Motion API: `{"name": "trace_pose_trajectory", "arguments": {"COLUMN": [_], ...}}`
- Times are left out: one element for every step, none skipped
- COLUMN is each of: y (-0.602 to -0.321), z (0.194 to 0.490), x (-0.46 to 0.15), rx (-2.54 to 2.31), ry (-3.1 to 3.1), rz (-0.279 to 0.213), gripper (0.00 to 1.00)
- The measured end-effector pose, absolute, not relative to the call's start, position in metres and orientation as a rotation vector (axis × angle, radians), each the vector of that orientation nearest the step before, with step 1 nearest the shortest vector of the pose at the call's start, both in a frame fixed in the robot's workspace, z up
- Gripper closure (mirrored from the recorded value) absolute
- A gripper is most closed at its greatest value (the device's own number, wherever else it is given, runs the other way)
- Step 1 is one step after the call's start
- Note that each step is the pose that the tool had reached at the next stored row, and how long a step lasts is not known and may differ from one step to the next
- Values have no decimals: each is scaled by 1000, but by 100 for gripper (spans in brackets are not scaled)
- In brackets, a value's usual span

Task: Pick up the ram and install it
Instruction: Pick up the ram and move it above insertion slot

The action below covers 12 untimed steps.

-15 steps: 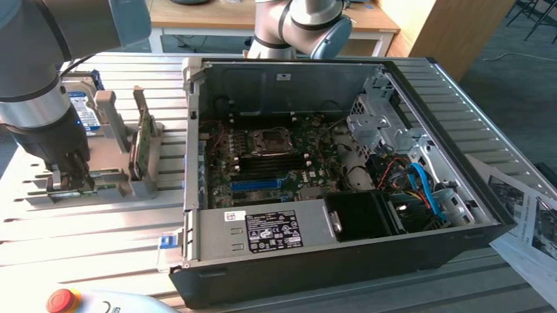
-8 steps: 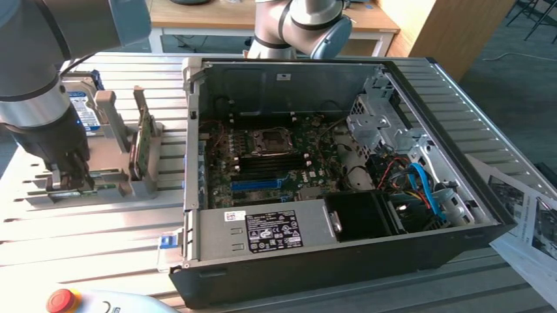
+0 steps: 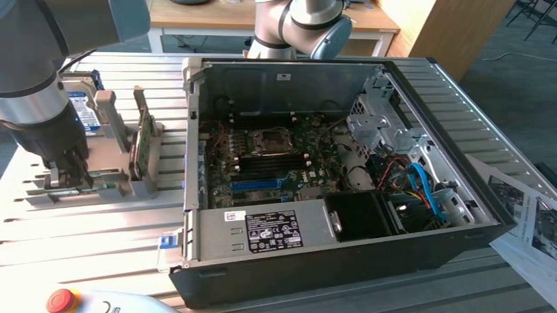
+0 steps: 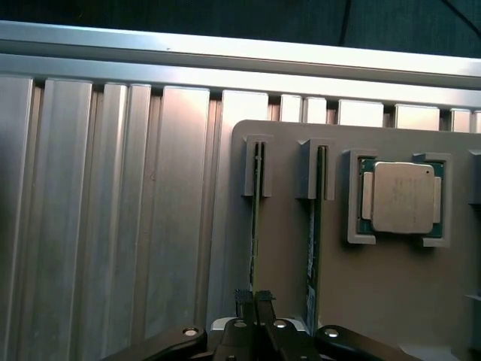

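The end effector [image 4: 255, 298] clenches the ram [image 4: 256, 218] directly beneath it (stood on edge by the slotted holder [image 4: 288, 252], presumably for easy pinching).

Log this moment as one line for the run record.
phase: pick | gripper: shut on the ram | ram: edge-on in gray holder slot | neighbour: second stick in next slot

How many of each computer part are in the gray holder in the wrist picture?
RAM sticks: 2
Processor chip: 1
Total: 3
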State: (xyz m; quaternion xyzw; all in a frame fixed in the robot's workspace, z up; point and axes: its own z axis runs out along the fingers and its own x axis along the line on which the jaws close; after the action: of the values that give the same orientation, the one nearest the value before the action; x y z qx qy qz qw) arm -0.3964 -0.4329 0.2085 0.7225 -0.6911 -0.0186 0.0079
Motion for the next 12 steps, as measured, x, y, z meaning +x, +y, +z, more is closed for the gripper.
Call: {"name": "trace_pose_trajectory", "arguments": {"y": [-433, -433, -433, -433, -433, -433, -433, -433, -433, -433, -433, -433], "z": [209, 210, 211, 212, 213, 214, 215, 215, 216, 217, 218, 219], "x": [-396, -396, -396, -396, -396, -396, -396, -396, -396, -396, -396, -396], "rx": [2258, 2258, 2257, 2257, 2257, 2256, 2256, 2256, 2255, 2255, 2254, 2254], "ry": [-2161, -2161, -2161, -2161, -2162, -2162, -2162, -2163, -2163, -2163, -2163, -2164], "rz": [-58, -58, -58, -58, -58, -59, -59, -59, -59, -59, -60, -60], "gripper": [88, 88, 88, 88, 88, 88, 88, 88, 88, 88, 88, 88]}}
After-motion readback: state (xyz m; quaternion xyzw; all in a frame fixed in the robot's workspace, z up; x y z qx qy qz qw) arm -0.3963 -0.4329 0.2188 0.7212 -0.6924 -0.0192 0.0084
